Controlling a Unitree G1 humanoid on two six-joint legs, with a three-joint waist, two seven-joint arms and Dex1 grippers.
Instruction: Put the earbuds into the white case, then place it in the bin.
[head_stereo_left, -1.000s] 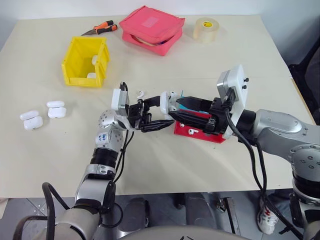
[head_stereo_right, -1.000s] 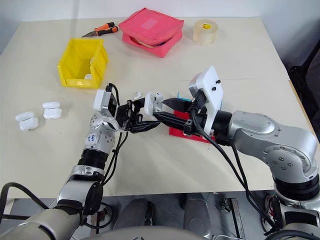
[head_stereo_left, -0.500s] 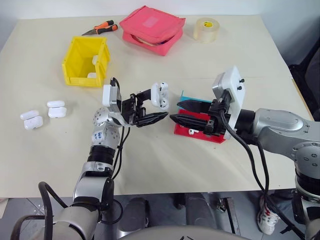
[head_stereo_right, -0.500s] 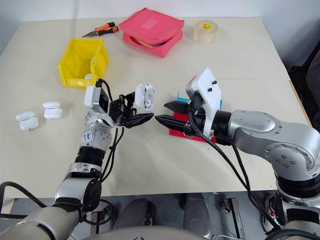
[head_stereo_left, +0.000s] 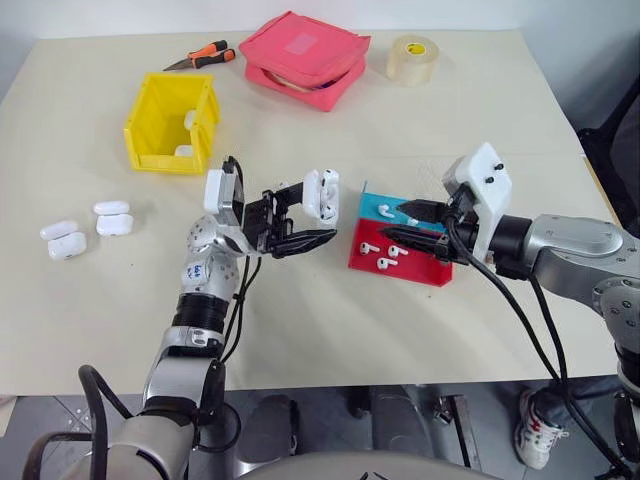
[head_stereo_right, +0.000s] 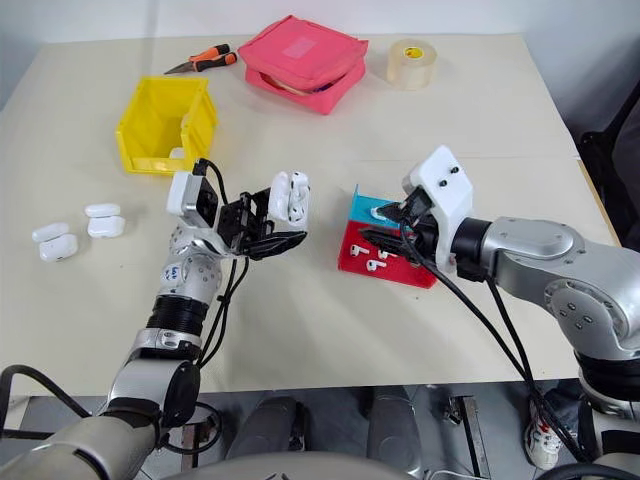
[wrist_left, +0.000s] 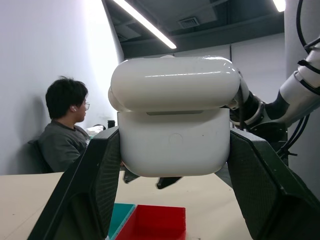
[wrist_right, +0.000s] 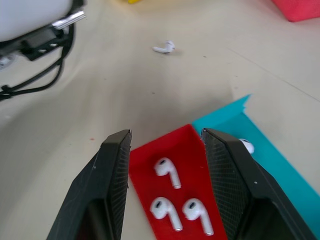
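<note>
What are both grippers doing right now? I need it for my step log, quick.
Left gripper: shut on the white case, lid ajar, held above the table.
Right gripper: open, holding nothing, over the red tray with three earbuds.

White case (head_stereo_left: 324, 194) — glossy white, held between black fingers (wrist_left: 90, 190). Earbuds (wrist_right: 167, 172) white, lying in a red tray (head_stereo_left: 400, 268); adjoining tray (head_stereo_right: 362, 208) teal-blue. Bin (head_stereo_left: 170, 123) bright yellow. Pouch (head_stereo_left: 303, 58) at twelve o'clock pink-red; tape roll (head_stereo_left: 411, 58) pale tan; pliers (head_stereo_left: 200, 55) orange and black handled. Table (head_stereo_left: 100, 290) plain cream — no pattern. Spare cases (head_stereo_left: 85, 230) at nine o'clock white.
</note>
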